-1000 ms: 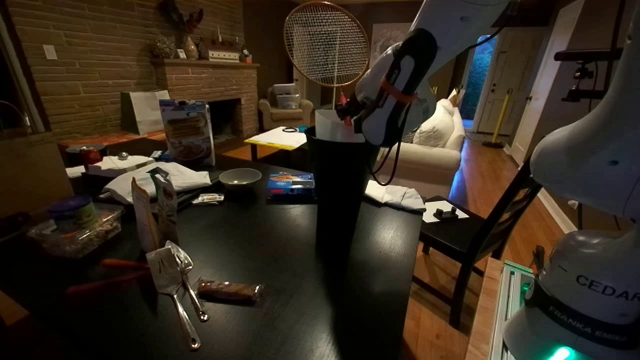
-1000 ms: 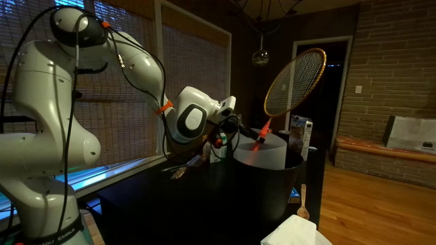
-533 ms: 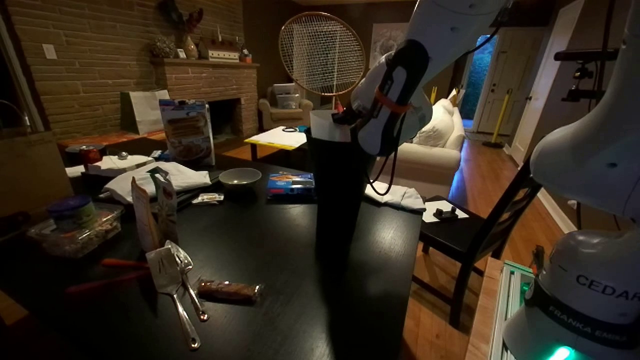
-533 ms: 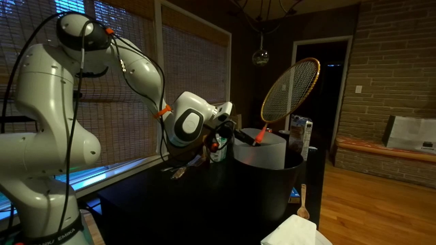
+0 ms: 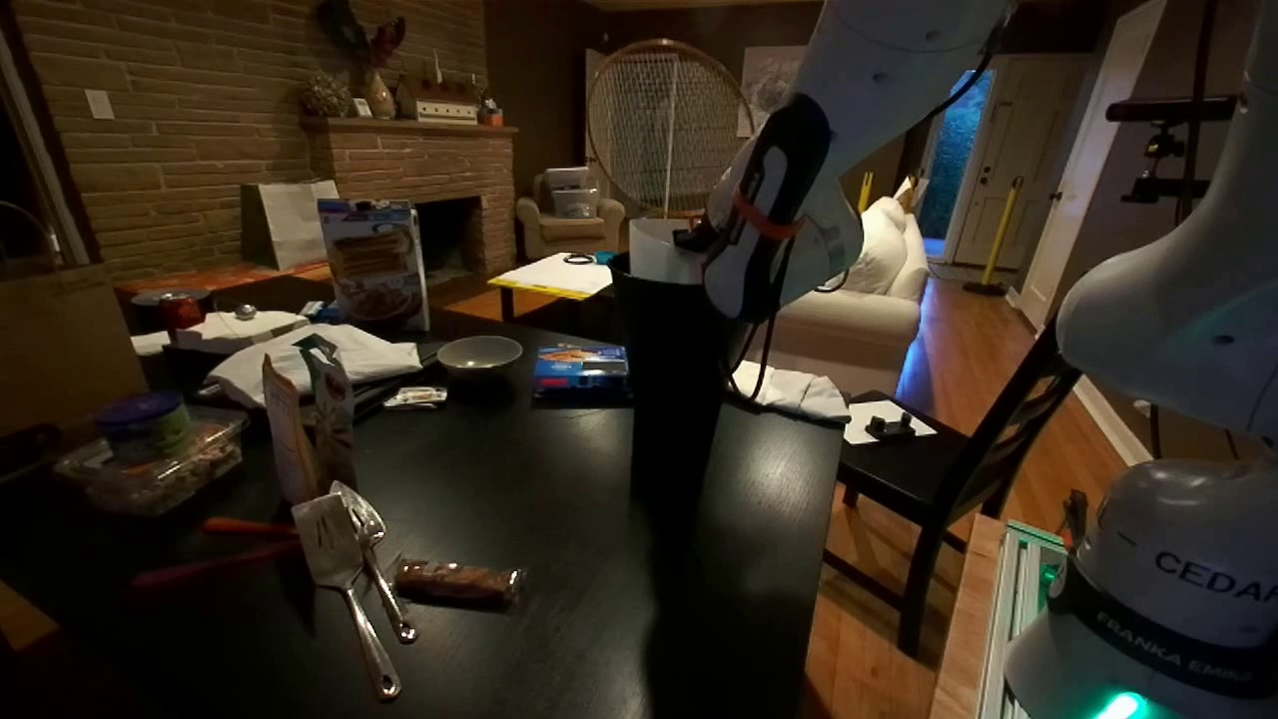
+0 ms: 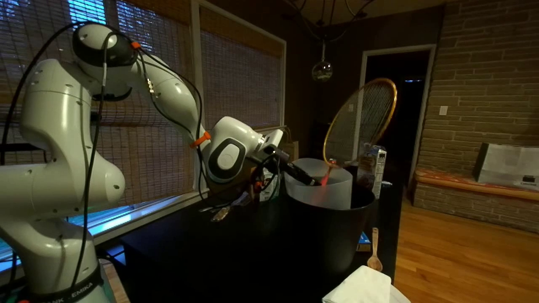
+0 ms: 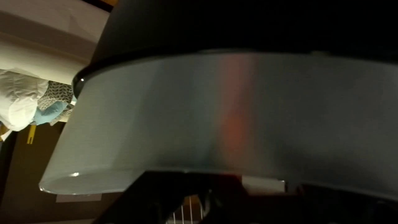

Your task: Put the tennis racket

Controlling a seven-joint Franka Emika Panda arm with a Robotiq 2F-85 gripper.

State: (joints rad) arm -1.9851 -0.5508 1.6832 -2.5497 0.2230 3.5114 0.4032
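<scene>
The tennis racket stands head up, its strings seen obliquely in an exterior view. Its red handle leans inside a translucent white cylinder, which sits in a tall black bin. In the wrist view the handle is a red blur through the cylinder wall. My gripper reaches over the cylinder rim beside the handle. In the wrist view its dark fingers stand apart with a gap between them, so it looks open. The handle's lower end is hidden.
The bin stands on the black table. Metal spatulas, a wrapped bar, a bowl and a blue box lie there. A wooden spoon and a white cloth are near the bin.
My arm and the racket have moved down. The racket has sunk deeper into the cylinder and its head has twisted. The gripper seems to have let go of the handle.
</scene>
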